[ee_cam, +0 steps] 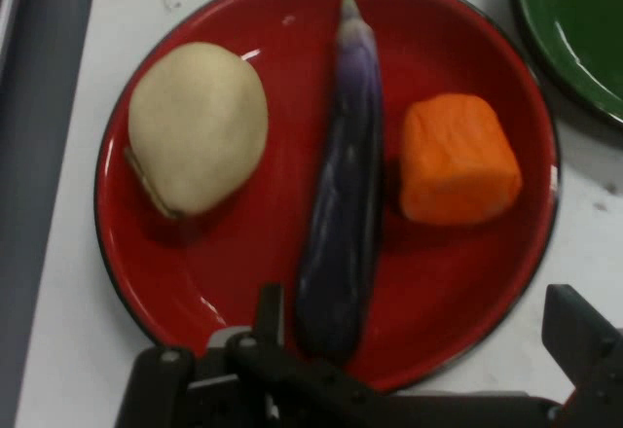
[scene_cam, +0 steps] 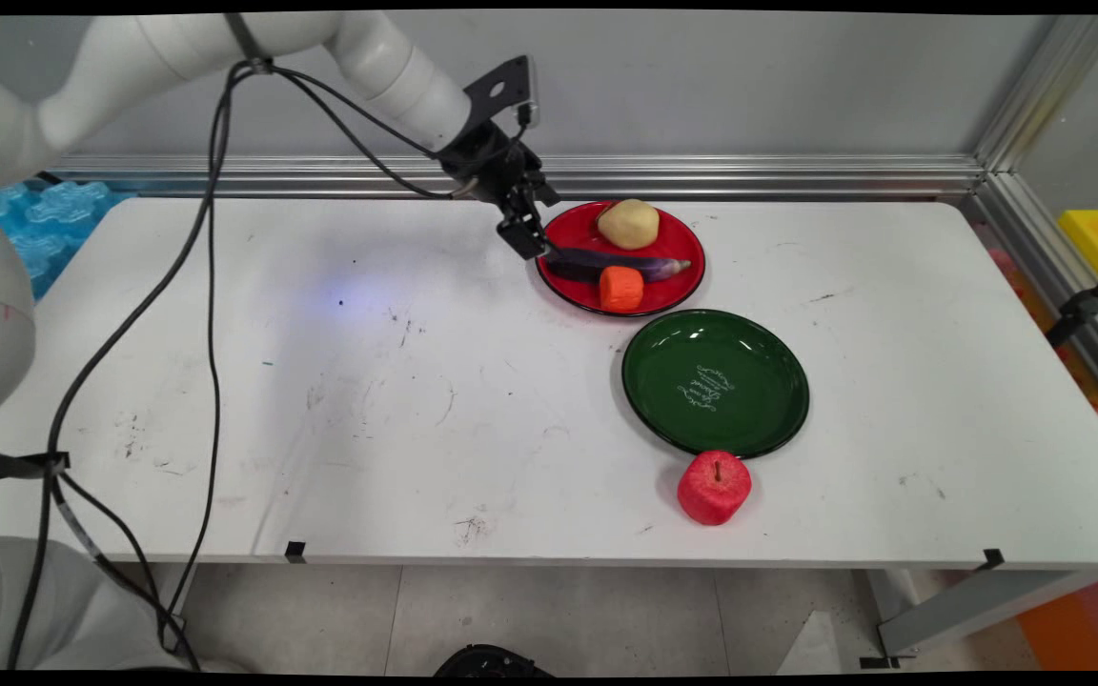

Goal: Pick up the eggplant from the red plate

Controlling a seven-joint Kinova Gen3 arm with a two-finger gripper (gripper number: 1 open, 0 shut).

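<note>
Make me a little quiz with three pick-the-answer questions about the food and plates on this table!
1. Where is the apple?
A. on the red plate
B. on the table beside the green plate
C. in the tool

2. How many foods lie on the red plate?
A. one
B. two
C. three

3. What is in the green plate?
A. nothing
B. the potato
C. the apple

Answers:
1 B: the apple sits on the white table, just at the near rim of the green plate.
2 C: a potato, an eggplant and an orange chunk lie there.
3 A: only its printed writing shows inside.
</note>
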